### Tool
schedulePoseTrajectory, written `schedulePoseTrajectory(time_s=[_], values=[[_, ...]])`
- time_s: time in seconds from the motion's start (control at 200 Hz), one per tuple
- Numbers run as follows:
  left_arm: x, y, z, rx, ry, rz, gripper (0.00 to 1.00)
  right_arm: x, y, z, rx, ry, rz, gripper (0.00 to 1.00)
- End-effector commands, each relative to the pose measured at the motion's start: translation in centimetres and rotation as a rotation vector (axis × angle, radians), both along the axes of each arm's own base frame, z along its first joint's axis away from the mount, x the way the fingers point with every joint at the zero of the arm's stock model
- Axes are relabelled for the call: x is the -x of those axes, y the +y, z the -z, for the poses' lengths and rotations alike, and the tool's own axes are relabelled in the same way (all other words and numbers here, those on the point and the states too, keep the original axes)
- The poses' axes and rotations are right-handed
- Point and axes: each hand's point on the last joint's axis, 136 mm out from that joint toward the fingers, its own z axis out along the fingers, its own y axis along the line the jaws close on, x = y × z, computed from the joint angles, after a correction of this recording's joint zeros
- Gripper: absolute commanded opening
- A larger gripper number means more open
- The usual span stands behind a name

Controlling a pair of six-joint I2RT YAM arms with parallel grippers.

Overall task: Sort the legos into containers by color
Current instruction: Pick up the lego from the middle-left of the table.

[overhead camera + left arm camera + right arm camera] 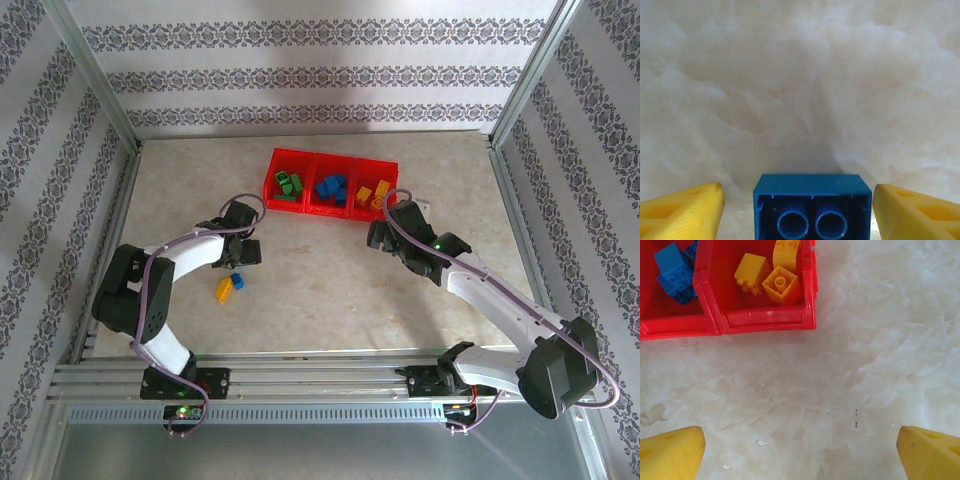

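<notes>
The left gripper [797,186] was low over the marbled tabletop [330,300] with its jaws released on either side of a blue lego [811,200]. That lego lay with its hollow underside facing the wrist camera. A clear gap showed at the left finger, while the right finger stood at the lego's edge; I could not tell whether it touched. In the overhead view, a yellow-orange lego [224,290] lay just beside the blue one. The red tray [765,319] sat toward the far side, holding green legos [288,183] in its left compartment, blue legos [330,188] in the middle and yellow legos [775,277] in the right. The right gripper [800,432] hung wide open over bare tabletop near the tray's right corner.
</notes>
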Motion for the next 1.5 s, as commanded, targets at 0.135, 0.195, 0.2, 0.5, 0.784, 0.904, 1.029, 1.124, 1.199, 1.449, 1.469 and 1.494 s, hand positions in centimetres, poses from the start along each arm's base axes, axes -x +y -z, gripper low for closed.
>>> schedulePoseTrajectory(time_s=[0.135,0.195,0.2,0.5,0.784,0.904,1.029,1.124,1.199,1.449,1.469,1.494], values=[[-1.4,0.3,-0.1,0.023,-0.021,-0.024,0.66,-0.5,0.0,-0.5,-0.013,-0.011,0.008,0.98],[-1.4,0.3,0.0,0.026,-0.02,-0.025,0.64,-0.5,0.0,-0.5,-0.013,-0.011,0.008,0.98],[-1.4,0.3,0.0,0.026,-0.022,-0.024,0.64,-0.5,0.1,-0.5,-0.013,-0.011,0.008,0.98],[-1.0,0.1,0.4,0.046,-0.012,-0.024,0.5,-0.6,0.1,-0.5,-0.017,-0.01,0.009,0.98],[-1.1,0.0,-0.3,0.055,-0.027,-0.018,0.49,-0.5,0.0,-0.5,-0.018,-0.013,0.011,0.98],[-1.4,-0.4,-1.3,0.075,-0.05,-0.008,0.49,-0.5,0.0,-0.5,-0.02,-0.013,0.014,0.98],[-2.1,-1.3,-2.8,0.116,-0.096,0.009,0.49,-0.5,0.1,-0.4,-0.021,-0.012,0.014,0.98],[-3.0,-2.6,-4.5,0.142,-0.144,0.038,0.49,-0.5,0.1,-0.2,-0.024,-0.011,0.017,0.98],[-3.9,-4.1,-5.9,0.156,-0.181,0.075,0.49,-0.5,0.1,-0.1,-0.028,-0.009,0.017,0.98],[-7.5,-10.0,-10.1,0.172,-0.279,0.224,0.48,-0.4,0.1,-0.3,-0.031,-0.017,0.016,0.98],[-7.8,-10.4,-10.4,0.173,-0.286,0.234,0.48,-0.3,0.1,-0.4,-0.031,-0.019,0.016,0.98],[-8.2,-11.0,-10.8,0.175,-0.297,0.249,0.48,-0.3,0.0,-0.4,-0.029,-0.018,0.017,0.98]])
